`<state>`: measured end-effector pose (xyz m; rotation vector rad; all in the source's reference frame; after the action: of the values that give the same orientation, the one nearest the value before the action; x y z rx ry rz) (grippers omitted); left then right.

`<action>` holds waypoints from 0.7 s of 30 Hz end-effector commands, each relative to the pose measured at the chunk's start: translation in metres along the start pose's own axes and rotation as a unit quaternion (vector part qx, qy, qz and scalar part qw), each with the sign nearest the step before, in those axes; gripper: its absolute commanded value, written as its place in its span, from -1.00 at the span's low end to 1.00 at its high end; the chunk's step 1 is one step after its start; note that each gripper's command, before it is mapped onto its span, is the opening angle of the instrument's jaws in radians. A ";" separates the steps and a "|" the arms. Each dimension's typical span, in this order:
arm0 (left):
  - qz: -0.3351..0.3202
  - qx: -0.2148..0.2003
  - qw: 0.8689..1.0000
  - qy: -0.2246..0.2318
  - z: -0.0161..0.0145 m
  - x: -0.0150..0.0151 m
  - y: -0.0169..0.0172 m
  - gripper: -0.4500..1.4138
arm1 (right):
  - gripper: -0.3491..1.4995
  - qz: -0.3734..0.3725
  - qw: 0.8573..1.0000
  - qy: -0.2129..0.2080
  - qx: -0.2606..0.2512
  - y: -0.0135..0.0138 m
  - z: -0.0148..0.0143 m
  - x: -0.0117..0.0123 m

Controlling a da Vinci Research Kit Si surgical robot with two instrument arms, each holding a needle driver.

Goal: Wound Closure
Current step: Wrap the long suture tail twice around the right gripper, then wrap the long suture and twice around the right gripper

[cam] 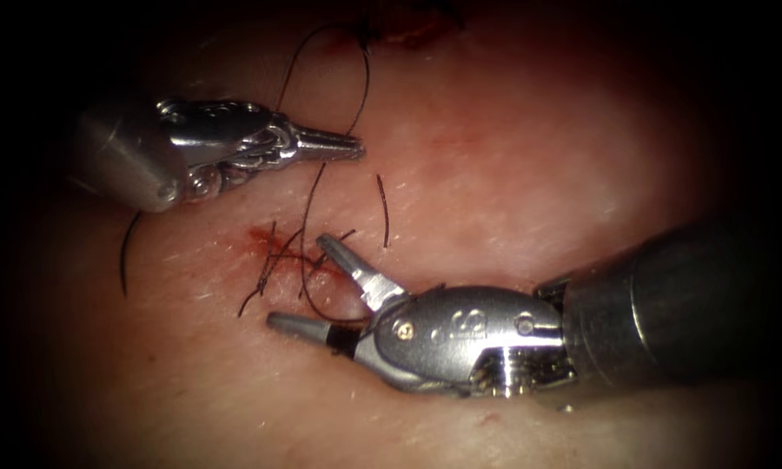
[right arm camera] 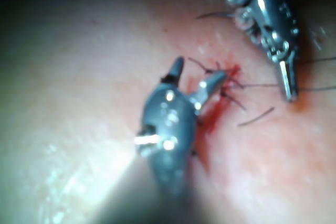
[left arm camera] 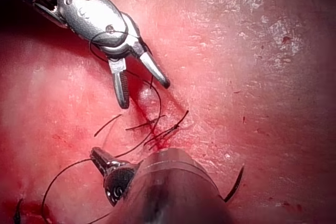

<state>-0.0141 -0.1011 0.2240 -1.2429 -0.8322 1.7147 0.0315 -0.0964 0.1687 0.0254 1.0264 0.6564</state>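
My left tool (cam: 354,146) lies over the tissue (cam: 513,156) at the upper left, jaws shut on the black thread (cam: 363,82), which arcs up to a dark stitch at the top edge. My right tool (cam: 302,282) comes in from the lower right with jaws open, nothing gripped. A strand of thread (cam: 305,260) curves down between them beside a knot (cam: 274,256) with short ends in red fluid. In the left wrist view, the left tool (left arm camera: 98,157) holds thread (left arm camera: 60,174) and the right tool (left arm camera: 144,94) gapes over the knot (left arm camera: 155,129). The right wrist view has the right tool (right arm camera: 199,69) open and the left tool (right arm camera: 289,94).
A loose short piece of thread (cam: 383,208) lies right of the knot and the curved needle (cam: 125,256) lies far left. Red fluid (cam: 256,236) stains the tissue at the knot. A dark reddened wound patch (cam: 408,33) sits at the top edge.
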 end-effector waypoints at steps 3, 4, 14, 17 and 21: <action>0.004 0.002 1.000 -0.001 -0.0004 -0.0014 0.0011 -1.00 | 0.38 0.004 1.000 0.003 0.002 -0.0014 0.0002 -0.0002; 0.007 0.004 1.000 -0.001 -0.0009 -0.0015 0.0012 -1.00 | 0.38 0.004 1.000 0.004 0.004 -0.0013 0.0001 -0.0002; 0.031 0.012 0.999 -0.003 -0.0044 -0.0009 0.0052 -1.00 | 0.33 0.019 0.998 0.012 -0.057 0.0011 -0.0019 0.0011; 0.039 0.012 0.999 -0.001 -0.0049 -0.0007 0.0068 -1.00 | 0.33 0.035 0.996 0.009 -0.084 0.0019 -0.0027 0.0013; 0.046 0.013 0.999 0.004 -0.0051 -0.0012 0.0090 -1.00 | 0.31 0.044 0.994 0.008 -0.099 0.0026 -0.0030 0.0011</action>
<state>-0.0103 -0.1047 0.2149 -1.2891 -0.7430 1.7897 0.0274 -0.0933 0.1669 -0.1142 0.9754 0.8375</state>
